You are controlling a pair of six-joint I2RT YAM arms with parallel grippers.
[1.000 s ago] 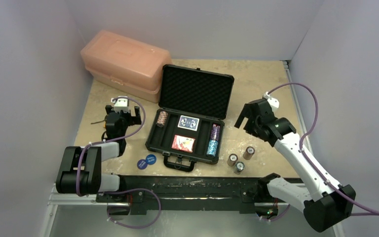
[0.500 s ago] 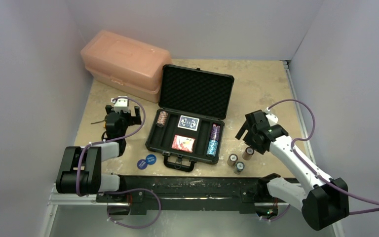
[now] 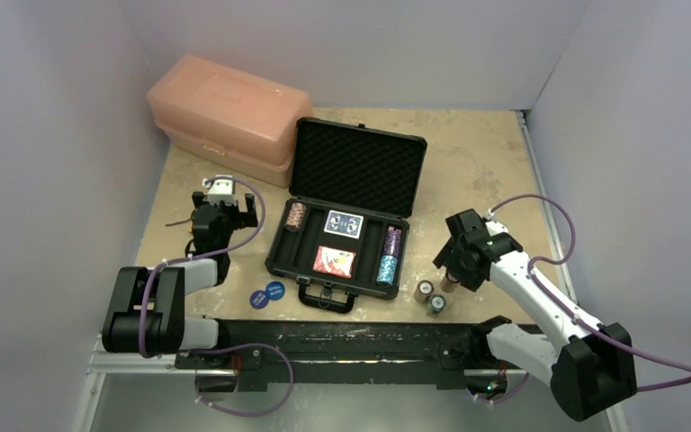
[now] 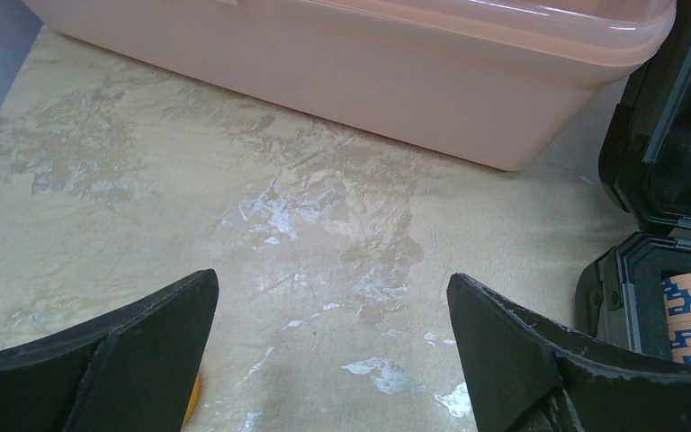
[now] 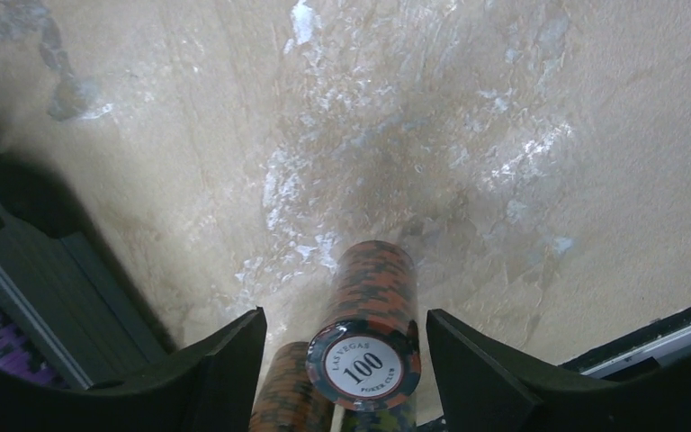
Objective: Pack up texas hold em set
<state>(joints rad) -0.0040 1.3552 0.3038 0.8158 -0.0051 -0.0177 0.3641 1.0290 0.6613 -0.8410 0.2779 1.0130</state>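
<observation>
Two decks point(image 3: 343, 224) in open briefcase point(image 3: 360, 166)

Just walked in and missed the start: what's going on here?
A two-armed robot is packing poker pieces into the open black case. The right gripper sits around an upright orange chip stack on the table right of the case, jaws either side, not yet clamped. Two more stacks stand beside it. The left gripper hangs open and empty near the pink box.
</observation>
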